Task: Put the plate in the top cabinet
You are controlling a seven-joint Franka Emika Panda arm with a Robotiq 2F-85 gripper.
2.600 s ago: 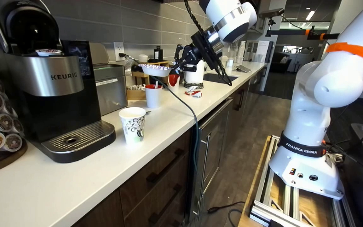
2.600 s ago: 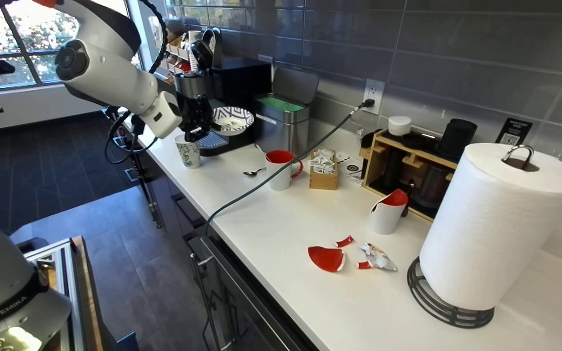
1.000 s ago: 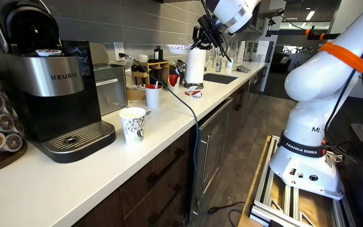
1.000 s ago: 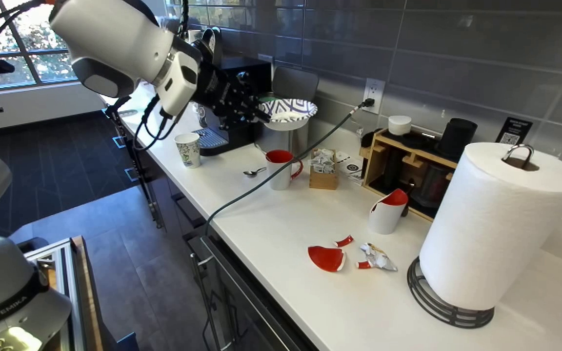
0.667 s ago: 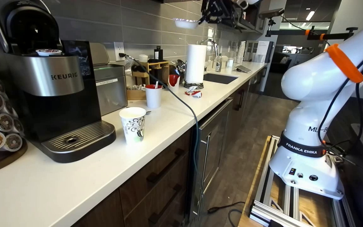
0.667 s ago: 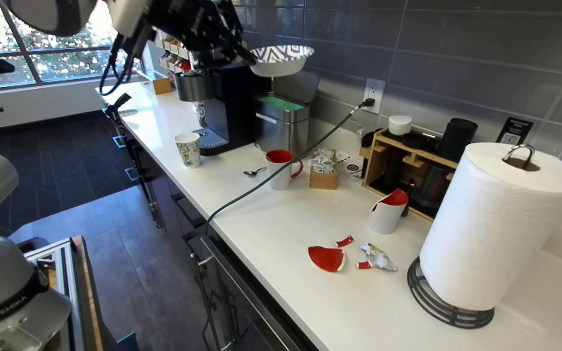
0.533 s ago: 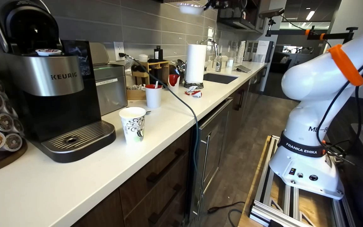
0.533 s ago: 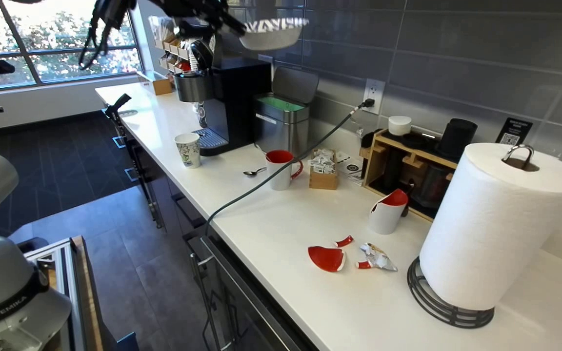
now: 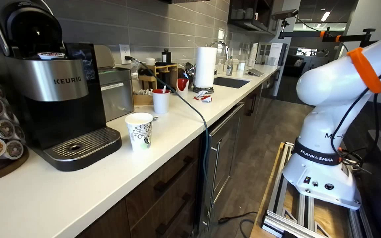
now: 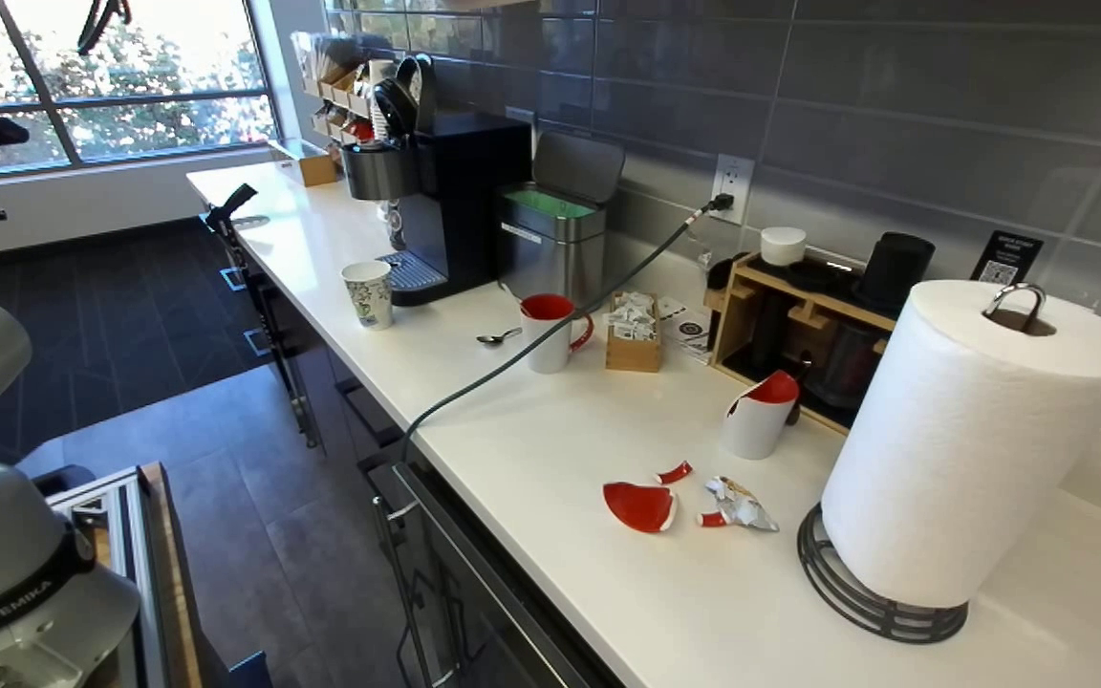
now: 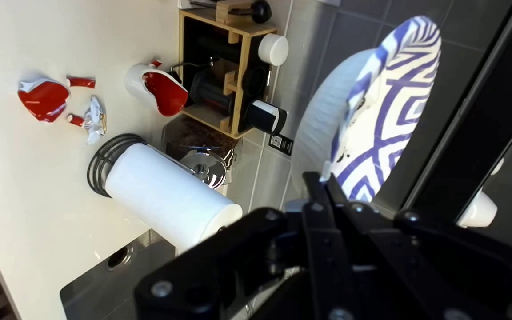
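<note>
The plate [image 11: 398,115] is white with a blue-purple pattern and a raised rim, like a shallow bowl. In the wrist view it is tilted, with small dark specks on its inner face. My gripper [image 11: 324,178] is shut on the plate's near rim, a thin bit of it between the fingertips. A dark cabinet edge [image 11: 491,93] runs diagonally to the right of the plate, with a white cup [image 11: 480,211] beyond it. The gripper is out of both exterior views, but the plate's underside just shows at the top of one. In an exterior view, the cabinet's underside [image 9: 190,1] barely shows at the top.
On the counter [image 10: 531,449] stand a paper towel roll [image 10: 981,440], a wooden organizer [image 10: 799,306], a red-and-white mug [image 10: 548,334], a paper cup [image 10: 369,294] and a coffee machine [image 9: 45,79]. Broken red pieces [image 10: 641,506] lie there. A cable [image 9: 190,105] crosses the counter.
My gripper has carried the plate up from above the counter, towards the back wall then higher, almost out of both exterior views. The arm rose with it. The counter objects have not moved.
</note>
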